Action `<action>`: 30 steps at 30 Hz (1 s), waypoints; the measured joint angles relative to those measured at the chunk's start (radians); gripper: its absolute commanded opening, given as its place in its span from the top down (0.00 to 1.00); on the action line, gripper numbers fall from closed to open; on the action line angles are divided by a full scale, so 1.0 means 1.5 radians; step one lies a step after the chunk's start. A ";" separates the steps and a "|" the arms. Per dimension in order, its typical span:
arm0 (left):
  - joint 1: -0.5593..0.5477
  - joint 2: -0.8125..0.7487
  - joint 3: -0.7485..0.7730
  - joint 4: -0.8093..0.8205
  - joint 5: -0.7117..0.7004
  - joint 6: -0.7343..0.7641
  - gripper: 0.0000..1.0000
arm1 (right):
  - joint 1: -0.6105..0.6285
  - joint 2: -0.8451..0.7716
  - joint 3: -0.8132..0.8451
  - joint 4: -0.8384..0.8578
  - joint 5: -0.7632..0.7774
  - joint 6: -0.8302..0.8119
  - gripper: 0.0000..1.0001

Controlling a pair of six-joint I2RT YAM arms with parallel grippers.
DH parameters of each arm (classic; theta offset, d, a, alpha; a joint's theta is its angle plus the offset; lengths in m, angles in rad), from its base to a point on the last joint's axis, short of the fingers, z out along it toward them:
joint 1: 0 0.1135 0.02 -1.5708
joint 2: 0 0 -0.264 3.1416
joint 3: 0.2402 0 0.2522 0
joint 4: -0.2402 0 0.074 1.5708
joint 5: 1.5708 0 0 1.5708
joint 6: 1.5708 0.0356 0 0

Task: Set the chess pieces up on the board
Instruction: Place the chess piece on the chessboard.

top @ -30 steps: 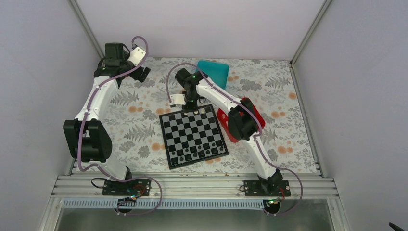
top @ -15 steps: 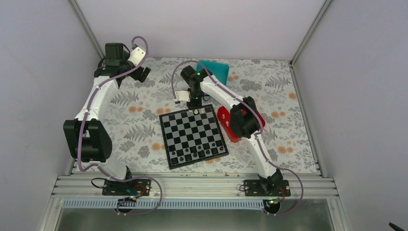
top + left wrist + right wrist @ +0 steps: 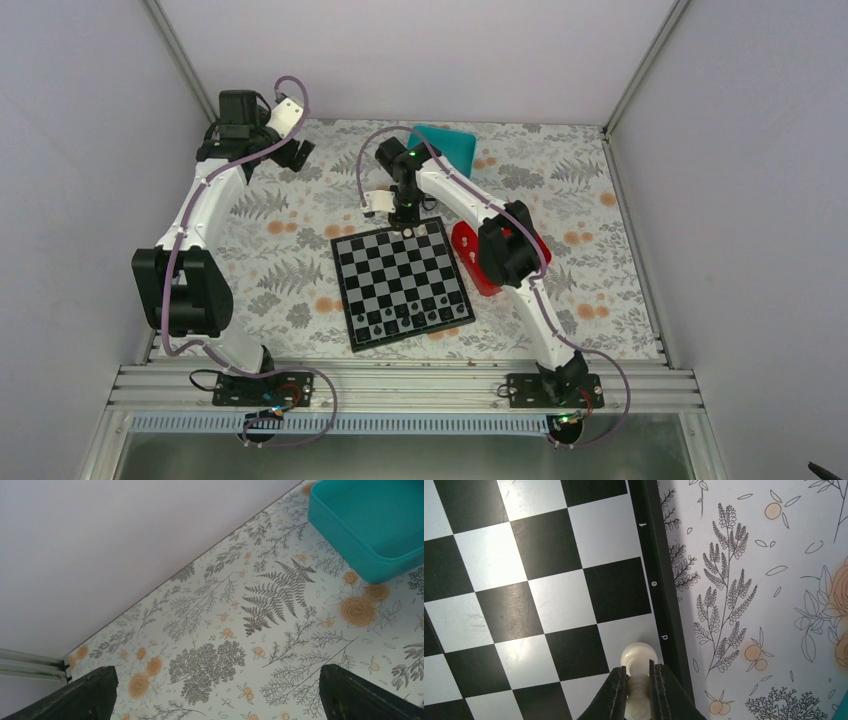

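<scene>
The board (image 3: 403, 283) lies mid-table, with dark pieces (image 3: 405, 320) along its near rows. A cream chess piece (image 3: 421, 230) stands at its far edge. My right gripper (image 3: 406, 226) is over that far edge, shut on another cream chess piece (image 3: 639, 656). In the right wrist view its fingertips (image 3: 620, 680) pinch the piece's stem, and its round end sits over a light edge square of the board (image 3: 549, 580) by the letter "d". I cannot tell if it touches the board. My left gripper (image 3: 297, 152) is open and empty at the far left, with dark fingers (image 3: 85, 695) above the cloth.
A teal box (image 3: 450, 145) stands behind the board and also shows in the left wrist view (image 3: 370, 525). A red tray (image 3: 468, 258) lies right of the board, partly under my right arm. The floral cloth (image 3: 290, 270) covers the table, with walls close on three sides.
My right gripper has shifted slightly right along the board's far edge with the piece in it. The left arm has not moved.
</scene>
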 measured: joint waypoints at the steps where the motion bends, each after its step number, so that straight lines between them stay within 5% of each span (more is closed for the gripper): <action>1: 0.000 0.000 0.000 0.001 0.001 0.000 0.00 | 0.000 0.000 0.000 -0.001 -0.001 0.000 0.92; 17: 0.002 0.000 0.000 0.006 0.004 0.000 0.00 | 0.004 0.015 0.000 0.000 -0.008 -0.007 0.91; 30: 0.004 0.003 0.002 0.006 0.008 0.000 0.00 | 0.004 0.013 -0.001 0.003 -0.009 -0.007 0.53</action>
